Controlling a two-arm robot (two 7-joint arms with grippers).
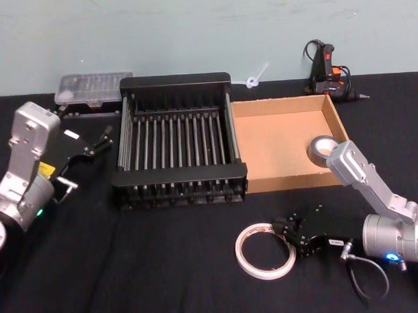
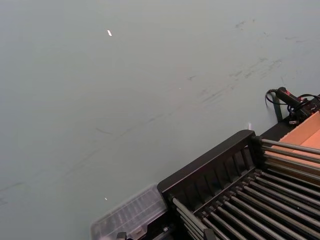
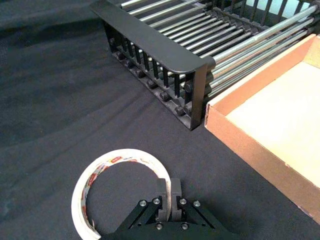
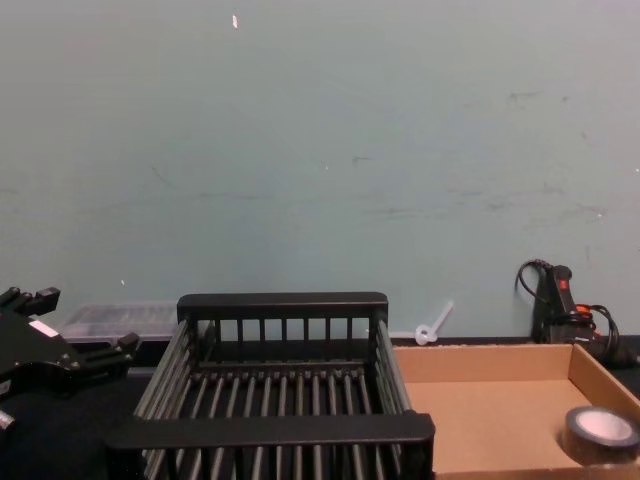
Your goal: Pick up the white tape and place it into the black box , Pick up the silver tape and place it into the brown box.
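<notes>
The white tape (image 1: 244,259) lies flat on the black cloth in front of the boxes, red print on its band (image 3: 125,152). My right gripper (image 1: 280,229) is low at the roll's right rim, its fingers (image 3: 175,189) shut on the band. The silver tape (image 1: 323,149) rests inside the brown box (image 1: 277,140), in its near right corner (image 4: 598,432). The black box (image 1: 175,81) stands empty just left of the brown box. My left gripper (image 1: 95,141) hangs open to the left of the black box, holding nothing.
A clear plastic container (image 1: 97,88) sits left of the black box at the back. A glue gun (image 1: 328,73) with its cable lies behind the brown box, and a small white part (image 1: 254,78) is near the wall.
</notes>
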